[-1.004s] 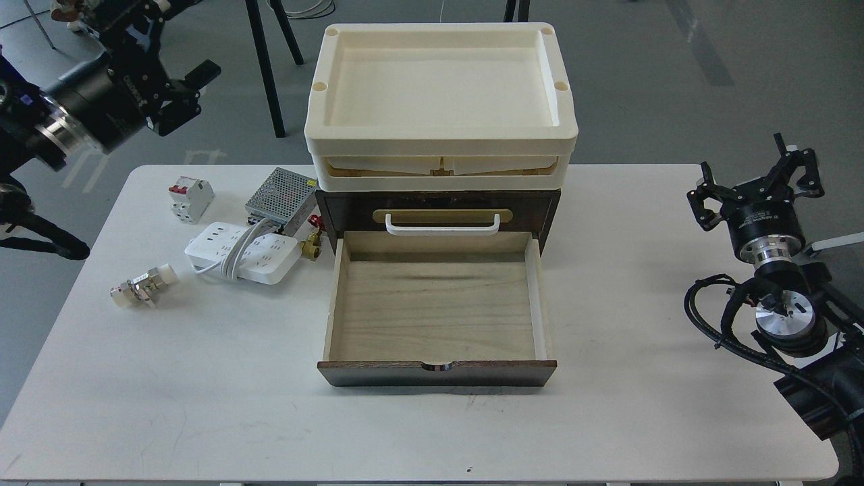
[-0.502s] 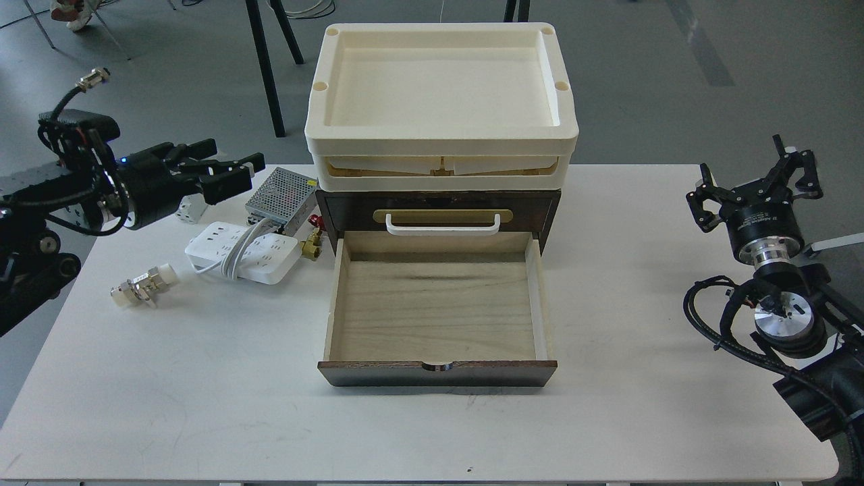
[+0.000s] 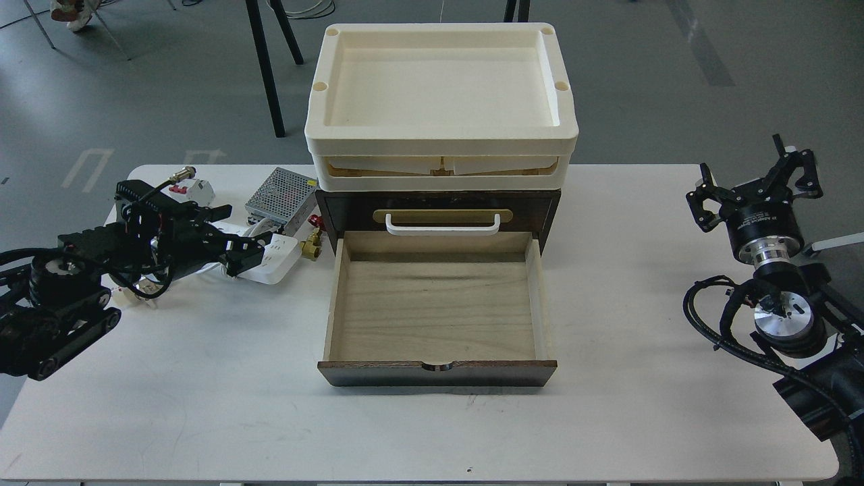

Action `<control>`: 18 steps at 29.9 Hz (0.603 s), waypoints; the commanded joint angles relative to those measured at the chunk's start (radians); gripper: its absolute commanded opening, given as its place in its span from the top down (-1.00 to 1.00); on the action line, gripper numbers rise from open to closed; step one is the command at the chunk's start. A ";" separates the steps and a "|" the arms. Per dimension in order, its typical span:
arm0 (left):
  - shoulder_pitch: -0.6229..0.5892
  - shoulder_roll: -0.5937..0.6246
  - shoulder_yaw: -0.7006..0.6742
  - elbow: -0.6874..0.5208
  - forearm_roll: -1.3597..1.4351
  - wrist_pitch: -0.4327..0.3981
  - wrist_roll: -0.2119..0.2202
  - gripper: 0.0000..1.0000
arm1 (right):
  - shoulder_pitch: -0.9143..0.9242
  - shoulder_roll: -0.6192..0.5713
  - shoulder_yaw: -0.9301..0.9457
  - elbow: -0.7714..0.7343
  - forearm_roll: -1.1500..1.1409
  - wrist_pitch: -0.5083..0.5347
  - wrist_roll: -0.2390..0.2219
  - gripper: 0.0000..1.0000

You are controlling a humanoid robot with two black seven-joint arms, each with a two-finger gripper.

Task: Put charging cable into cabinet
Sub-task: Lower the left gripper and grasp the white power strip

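Observation:
The charging cable, a white power strip (image 3: 281, 255) with its cord wound round it, lies on the table left of the cabinet (image 3: 548, 202); only its right end shows. My left gripper (image 3: 247, 246) is over its left part with fingers spread, hiding most of it; I cannot tell if it touches. The cabinet's pale wood drawer (image 3: 435, 307) is pulled out and has nothing in it, below the white bar handle (image 3: 442, 226). My right gripper (image 3: 757, 181) is open and holds nothing, far right.
Two stacked cream trays (image 3: 439, 88) sit on the cabinet. A perforated metal power-supply box (image 3: 280, 192), a white-and-red circuit breaker (image 3: 196, 189) and a small brass fitting (image 3: 311, 248) lie around the strip. The open drawer reaches toward the table's front edge.
My left arm has swung down from high at the far left to above the table, and its gripper now covers the power strip's left part. The right arm has not moved.

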 commanded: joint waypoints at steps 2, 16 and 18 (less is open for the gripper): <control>-0.028 -0.030 0.038 0.066 0.000 -0.035 0.000 -0.41 | 0.000 -0.001 0.000 0.000 -0.001 0.000 0.000 -1.00; -0.049 -0.096 0.083 0.176 -0.014 -0.058 -0.002 -0.02 | 0.000 -0.001 -0.003 0.003 -0.004 0.000 0.000 -1.00; -0.048 -0.099 0.084 0.190 -0.015 -0.060 0.000 0.06 | 0.000 0.000 -0.003 0.003 -0.005 0.000 0.000 -1.00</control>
